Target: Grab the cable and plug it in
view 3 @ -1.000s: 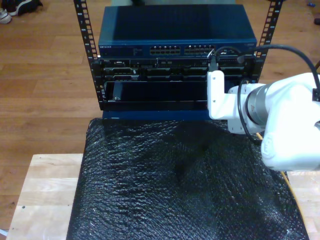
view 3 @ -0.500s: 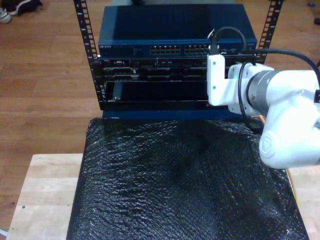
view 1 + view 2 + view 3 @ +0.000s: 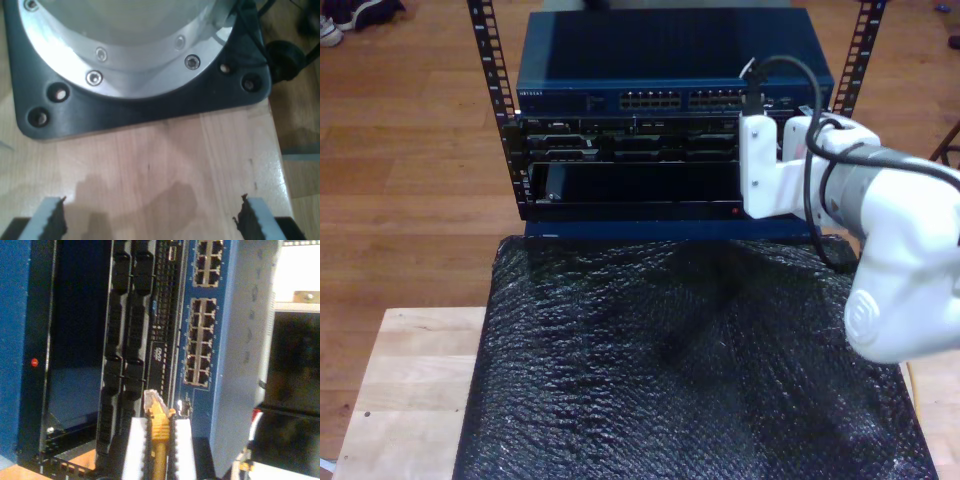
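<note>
wooden floor lies behind a rack (image 3: 490, 90) that carries a blue network switch (image 3: 670, 90) with rows of ports (image 3: 200, 342) on its front. in front of the rack a black textured mat (image 3: 690, 370) covers the light wooden counter (image 3: 410, 380).

my second pincer (image 3: 159, 445) is closed on the cable (image 3: 159, 440), with the yellow boot between the white pads (image 3: 134, 445) and the clear plug (image 3: 151, 399) pointing out toward the switch face. the plug is near the ports but still apart from them; it seems to point at the panel just beside the port block, not at an opening. in the exterior view the white arm (image 3: 890, 230) reaches from that view's right toward the switch front.

my first pincer (image 3: 150, 220) is wide and holds nothing, above bare wood near a black base plate (image 3: 145, 105).

i judge that the grabbing is done and the step in hand is the approach for plugging in. the next move calls for a small sideways correction, so that the plug faces one free port squarely, and then a straight, gentle push until it sits. i cannot tell which way the latch tab of the plug is turned, so this needs care.
</note>
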Controlling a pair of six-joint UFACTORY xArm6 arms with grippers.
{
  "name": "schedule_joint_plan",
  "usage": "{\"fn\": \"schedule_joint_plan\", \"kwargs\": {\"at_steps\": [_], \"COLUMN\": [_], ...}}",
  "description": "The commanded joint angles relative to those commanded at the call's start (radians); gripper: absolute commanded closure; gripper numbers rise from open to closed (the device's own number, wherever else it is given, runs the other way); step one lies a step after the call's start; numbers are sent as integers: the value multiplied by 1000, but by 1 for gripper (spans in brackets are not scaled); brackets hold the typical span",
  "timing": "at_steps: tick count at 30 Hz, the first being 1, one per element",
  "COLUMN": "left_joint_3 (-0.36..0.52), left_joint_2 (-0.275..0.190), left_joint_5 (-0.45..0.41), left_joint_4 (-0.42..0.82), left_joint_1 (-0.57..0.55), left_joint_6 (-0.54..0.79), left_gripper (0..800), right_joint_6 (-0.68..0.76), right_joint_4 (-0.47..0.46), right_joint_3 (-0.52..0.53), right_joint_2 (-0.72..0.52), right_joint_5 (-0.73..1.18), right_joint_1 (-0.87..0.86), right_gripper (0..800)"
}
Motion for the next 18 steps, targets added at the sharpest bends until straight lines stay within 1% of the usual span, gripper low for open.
{"fn": "schedule_joint_plan", "kwargs": {"at_steps": [7,18], "left_joint_3": [0,0], "left_joint_2": [0,0], "left_joint_5": [0,0], "left_joint_4": [0,0], "left_joint_1": [0,0], "left_joint_6": [0,0], "left_gripper": [0,0], "right_joint_6": [-6,-9], "right_joint_4": [-3,-18], "right_joint_3": [6,-6], "right_joint_2": [-25,-28], "right_joint_5": [5,-6], "right_joint_1": [3,3], "right_gripper": [800,800]}}
